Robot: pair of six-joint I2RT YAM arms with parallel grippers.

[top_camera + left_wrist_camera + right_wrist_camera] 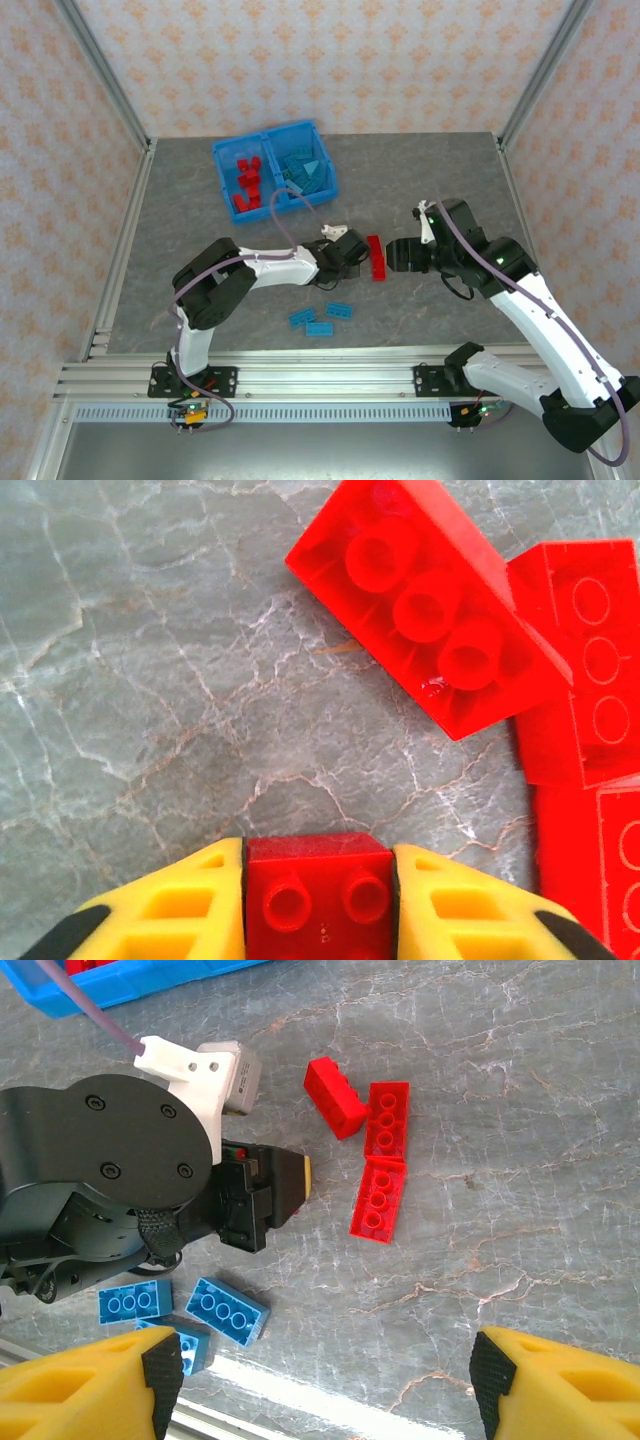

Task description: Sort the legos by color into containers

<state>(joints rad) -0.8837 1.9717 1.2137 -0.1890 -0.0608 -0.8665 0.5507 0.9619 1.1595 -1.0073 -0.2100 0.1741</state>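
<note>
**Top external view.** The bin point(224, 183) stands at the far left-centre of the worktop point(440, 180). Its left compartment point(232, 160) holds sorted red bricks point(248, 180). Its right compartment point(290, 140) holds sorted light blue bricks point(303, 172). The left claw point(355, 258) lies low at mid-worktop and points right. A short row of loose red bricks point(376, 258) lies just beside its tip. The right claw point(398, 255) faces the same row from the opposite side, just to the right of it. Three loose blue bricks point(320, 320) lie nearer the arm bases, apart from both claws.

**Left wrist view.** The left claw is closing on a red brick point(318, 895). The two yellow fingers point(170, 915) are at its left and right sides, and its studs face the camera. Ahead of the claw and apart from it, a tilted red brick point(425, 605) lies on the worktop with the three hollow tubes of its underside showing. This brick touches a flat red brick point(590, 660) at the right edge of the view.

**Right wrist view.** The right claw is spread wide, with nothing between its fingers. The loose red bricks lie ahead of it near the centre of the view, well clear of both fingertips. The left claw sits just left of those bricks. The loose blue bricks lie close to the right claw's left finger. A corner of the bin shows at upper left.
</note>
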